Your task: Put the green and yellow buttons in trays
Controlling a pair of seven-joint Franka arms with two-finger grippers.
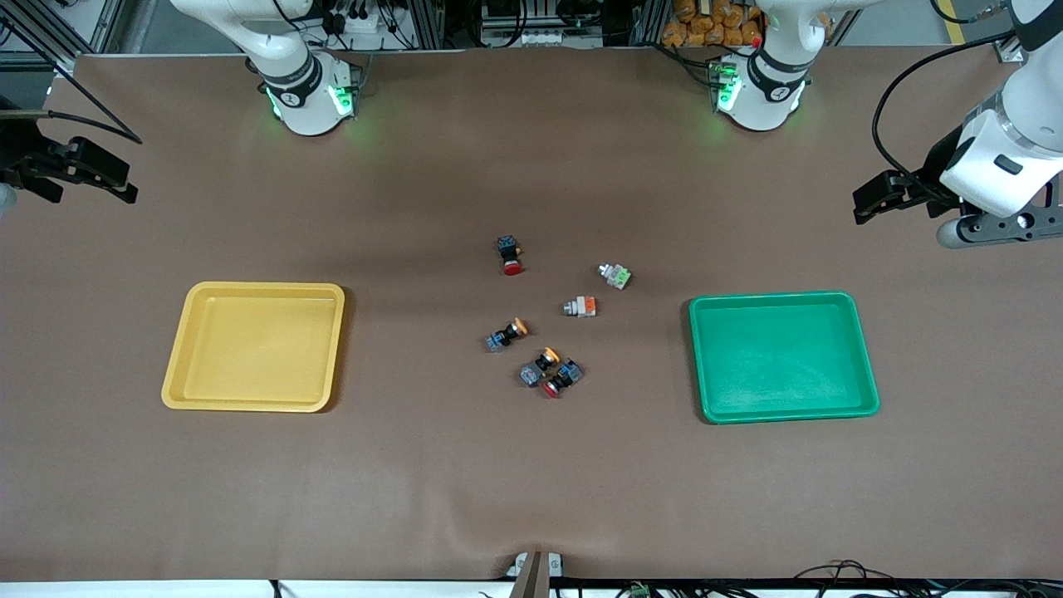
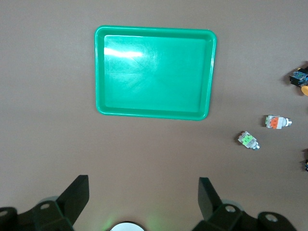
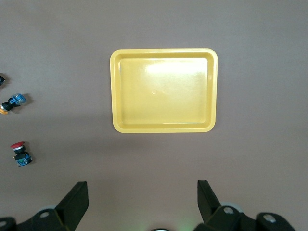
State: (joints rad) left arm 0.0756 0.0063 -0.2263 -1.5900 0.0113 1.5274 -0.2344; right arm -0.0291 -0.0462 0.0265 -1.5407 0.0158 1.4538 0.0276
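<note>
The yellow tray (image 1: 253,346) lies toward the right arm's end of the table and the green tray (image 1: 782,357) toward the left arm's end; both are empty. Between them lie a green-blocked silver button (image 1: 615,274), an orange-blocked silver button (image 1: 580,306) and two yellow-capped buttons (image 1: 507,335) (image 1: 540,364). My left gripper (image 1: 864,206) hangs open and empty in the air beside the green tray's end of the table. My right gripper (image 1: 124,181) hangs open and empty past the yellow tray's end. The left wrist view shows the green tray (image 2: 155,72); the right wrist view shows the yellow tray (image 3: 163,90).
Two red-capped black-and-blue switches lie among the buttons: one (image 1: 510,254) farthest from the front camera, one (image 1: 562,379) touching a yellow-capped button. The brown mat lies flat near the front edge.
</note>
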